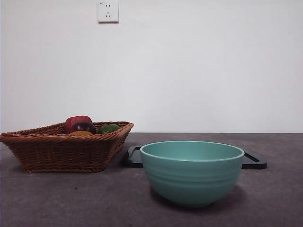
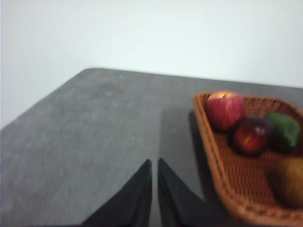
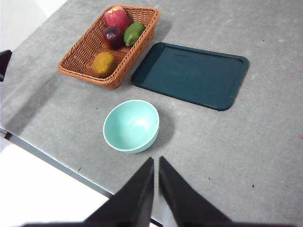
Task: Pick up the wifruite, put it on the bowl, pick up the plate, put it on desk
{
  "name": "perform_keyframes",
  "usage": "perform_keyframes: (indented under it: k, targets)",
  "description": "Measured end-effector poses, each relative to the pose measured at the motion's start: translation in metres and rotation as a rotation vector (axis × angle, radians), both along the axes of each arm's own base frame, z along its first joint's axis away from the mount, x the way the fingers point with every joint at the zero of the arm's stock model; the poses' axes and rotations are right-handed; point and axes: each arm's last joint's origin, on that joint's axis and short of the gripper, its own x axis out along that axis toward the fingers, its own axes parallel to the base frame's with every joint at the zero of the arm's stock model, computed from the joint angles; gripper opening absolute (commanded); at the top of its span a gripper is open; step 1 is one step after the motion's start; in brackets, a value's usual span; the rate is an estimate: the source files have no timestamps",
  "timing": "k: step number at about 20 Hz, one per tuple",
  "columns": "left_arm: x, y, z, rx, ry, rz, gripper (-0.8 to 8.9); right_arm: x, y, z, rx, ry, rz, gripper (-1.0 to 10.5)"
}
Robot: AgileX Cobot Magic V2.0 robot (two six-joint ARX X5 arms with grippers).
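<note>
The wifruite, a small orange-brown fruit, lies in a wicker basket at the left of the desk. It also shows in the right wrist view and the left wrist view. The teal bowl stands empty in front, and it shows in the right wrist view. The plate, a dark teal rectangular tray, lies flat and empty behind the bowl. My left gripper is shut and empty, high beside the basket. My right gripper is shut and empty, high above the desk's near edge.
The basket also holds a red apple, a dark purple fruit and a green fruit. A wall socket is on the white wall behind. A black part shows at the right wrist view's edge.
</note>
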Motion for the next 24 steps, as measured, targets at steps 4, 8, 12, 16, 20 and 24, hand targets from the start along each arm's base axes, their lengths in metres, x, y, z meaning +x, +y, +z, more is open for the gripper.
perform_keyframes:
  k: [4, 8, 12, 16, 20, 24]
  targets:
    - [-0.005, 0.001, -0.007, -0.003, 0.062, 0.013, 0.19, 0.000, 0.000, 0.000, 0.000, 0.000, 0.000, 0.1]
    - [-0.005, 0.001, -0.007, -0.003, 0.059, 0.013, 0.19, 0.000, 0.000, 0.000, 0.000, -0.001, 0.000, 0.1]
    - [-0.005, 0.001, -0.007, -0.003, 0.059, 0.013, 0.19, 0.000, 0.000, 0.000, 0.000, -0.001, 0.000, 0.1]
    - [-0.005, 0.001, -0.007, -0.003, 0.059, 0.013, 0.19, 0.000, 0.000, 0.000, 0.000, -0.001, 0.000, 0.1]
    - [-0.005, 0.001, -0.007, -0.003, 0.059, 0.013, 0.19, 0.000, 0.000, 0.000, -0.015, -0.012, 0.003, 0.1]
    - [-0.005, 0.001, -0.007, -0.003, 0.059, 0.013, 0.18, 0.009, 0.001, -0.012, -0.087, -0.282, -0.193, 0.1]
